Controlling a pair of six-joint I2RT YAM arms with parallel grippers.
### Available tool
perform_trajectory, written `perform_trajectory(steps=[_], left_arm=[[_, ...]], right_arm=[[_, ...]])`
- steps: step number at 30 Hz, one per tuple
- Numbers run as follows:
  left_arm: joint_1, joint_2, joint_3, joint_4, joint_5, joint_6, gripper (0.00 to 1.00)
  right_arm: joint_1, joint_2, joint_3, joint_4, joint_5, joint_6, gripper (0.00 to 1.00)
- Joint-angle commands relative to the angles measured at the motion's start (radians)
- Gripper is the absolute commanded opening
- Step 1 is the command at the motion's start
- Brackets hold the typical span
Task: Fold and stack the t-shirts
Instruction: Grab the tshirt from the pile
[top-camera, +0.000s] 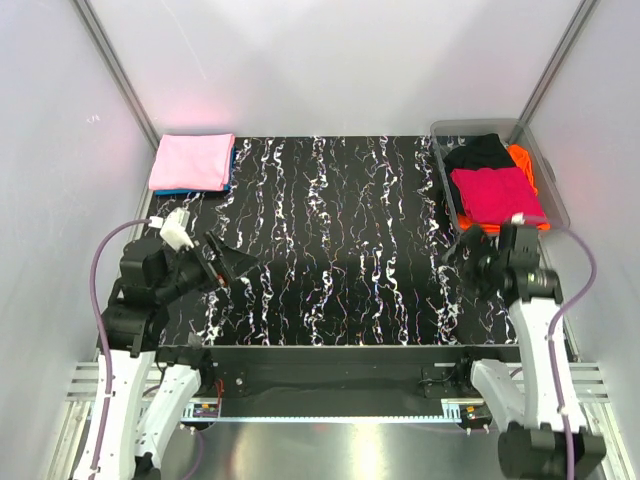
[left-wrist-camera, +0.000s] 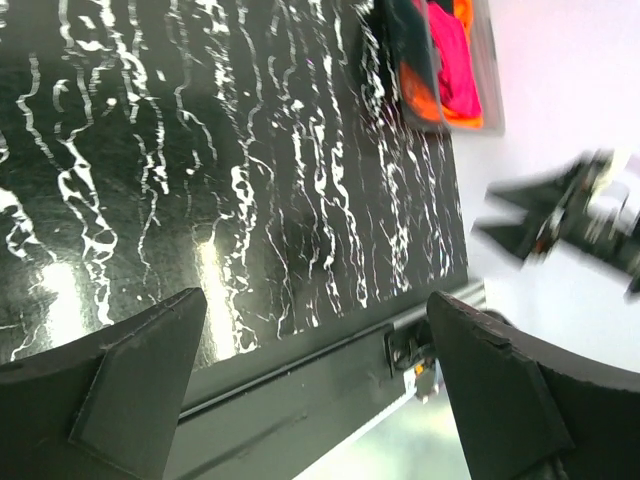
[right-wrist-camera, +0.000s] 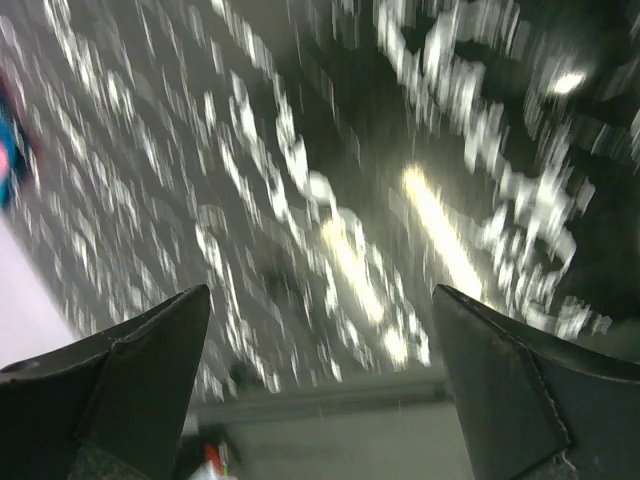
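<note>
Red tee (top-camera: 492, 194) lies on top inside the bin (top-camera: 553, 190), over the black tee (top-camera: 478, 152) and orange tee (top-camera: 522, 160), with nothing gripping it. Right gripper (top-camera: 462, 252) is just off the bin's near end, fingers wide and empty; its wrist view is blurred. Left gripper (top-camera: 232, 262) is well away from the bin, across the table (top-camera: 340, 230), also wide and empty. Pink tee (top-camera: 193, 160) sits folded on the blue tee (top-camera: 180, 191), opposite the bin. Looks like the pick step for red. Next move: right gripper over the bin wall, down, pinching the top layer only.
</note>
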Motion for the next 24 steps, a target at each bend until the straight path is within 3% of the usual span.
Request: perform_trajectory(steps=[1,4,8,12,14,18,21,22,24], left_arm=[[-0.013,0.031,0.046,-0.004,0.100,0.057,0.99],[-0.045,0.053,0.066,0.021,0.118,0.071,0.98],[-0.105,0.056,0.098,0.055,0.114,0.127,0.98],[-0.148,0.055,0.132,0.059,0.085,0.212,0.94],[-0.153,0.050,0.125,0.059,0.071,0.218,0.93],[-0.172,0.054,0.132,0.047,0.030,0.259,0.89],[-0.206,0.087,0.190,0.013,-0.026,0.302,0.89],[-0.214,0.094,0.204,0.004,-0.036,0.313,0.89],[-0.235,0.111,0.232,-0.010,-0.069,0.337,0.88]], right_arm=[[-0.005,0.152,0.158,0.133,0.217,-0.017,1.00],[-0.011,0.361,0.296,0.186,0.360,0.005,0.99],[-0.071,0.676,0.497,0.189,0.524,0.013,0.85],[-0.134,0.880,0.719,0.199,0.544,-0.025,0.77],[-0.139,0.967,0.791,0.198,0.506,-0.049,0.68],[-0.140,1.007,0.776,0.216,0.497,0.010,0.59],[-0.140,1.045,0.768,0.227,0.448,0.014,0.46],[-0.140,1.050,0.764,0.233,0.428,0.008,0.37],[-0.139,1.053,0.738,0.254,0.379,-0.007,0.36]])
